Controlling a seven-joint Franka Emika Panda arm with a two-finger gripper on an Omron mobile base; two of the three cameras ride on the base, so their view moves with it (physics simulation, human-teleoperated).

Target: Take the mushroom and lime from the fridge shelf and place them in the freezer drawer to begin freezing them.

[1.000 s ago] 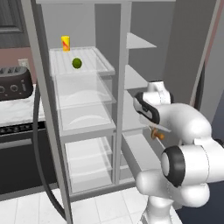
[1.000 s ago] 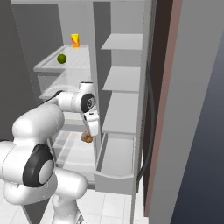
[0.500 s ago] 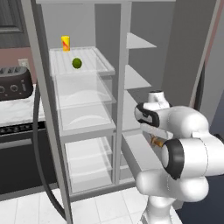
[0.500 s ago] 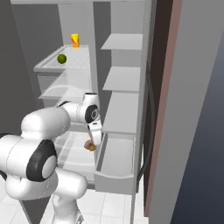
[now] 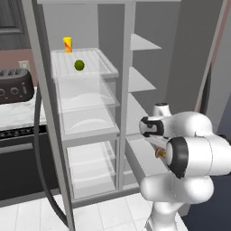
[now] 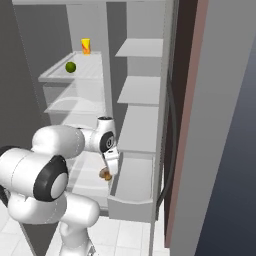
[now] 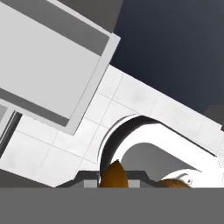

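Mushroom in transit to the freezer drawer, lime not yet fetched.

The gripper [image 6: 106,174] hung low beside the freezer drawer [image 6: 131,204], fingers clamped on the mushroom [image 6: 105,175] (brown cap and orange stem poked out at the bottom of the hand view, mushroom [image 7: 114,175]). It sat at the drawer's near-left wall, seemingly not yet over the inside; whether it touched the wall was unclear. The lime [image 5: 79,65] lay on the fridge shelf [image 5: 100,67], just in front of the yellow cup [image 5: 67,44]. Step in hand: carrying the mushroom to the drawer. Next move likely called for shifting over the pale grey floor, lowering, then letting go before going up for the lime.
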